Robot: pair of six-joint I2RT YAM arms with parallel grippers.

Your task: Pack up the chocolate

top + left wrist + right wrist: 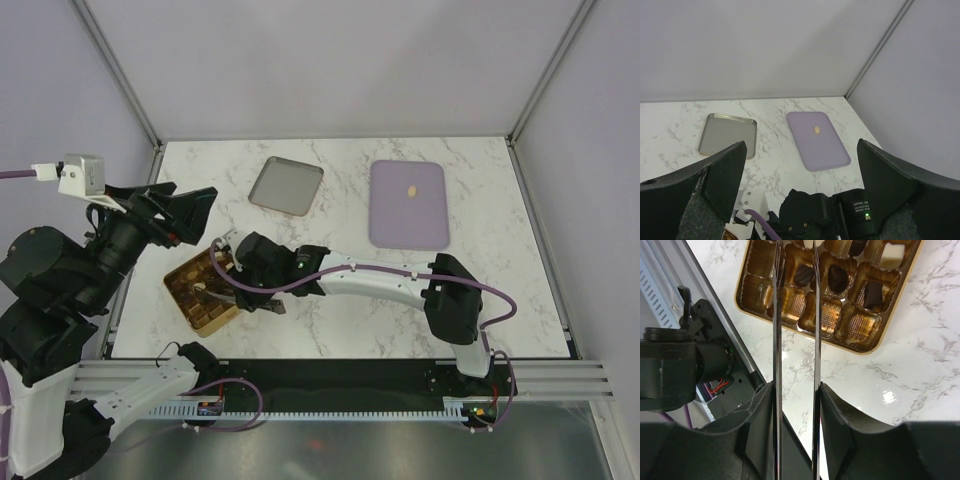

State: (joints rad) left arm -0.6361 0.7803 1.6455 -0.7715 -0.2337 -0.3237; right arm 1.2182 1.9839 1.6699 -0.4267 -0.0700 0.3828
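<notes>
The gold box (180, 303) lies at the table's front left; in the right wrist view (860, 342) its brown compartments hold several dark chocolate pieces (838, 278) and a cream-white one (892, 252). My right gripper (224, 264) reaches over the box. Its two long thin blades (777, 315) stand apart either side of a dark piece (803, 275) lying in a compartment; their tips run out of view. One cream piece (411, 190) lies alone on the lilac tray (408, 225), also in the left wrist view (816, 130). My left gripper (801, 145) (185, 215) is wide open and empty, raised left of the box.
A grey metal tray (286, 185) sits at the back, left of the lilac tray (820, 147); it also shows in the left wrist view (727, 135). The right arm (380, 283) stretches across the front of the table. White enclosure walls and frame posts ring the table.
</notes>
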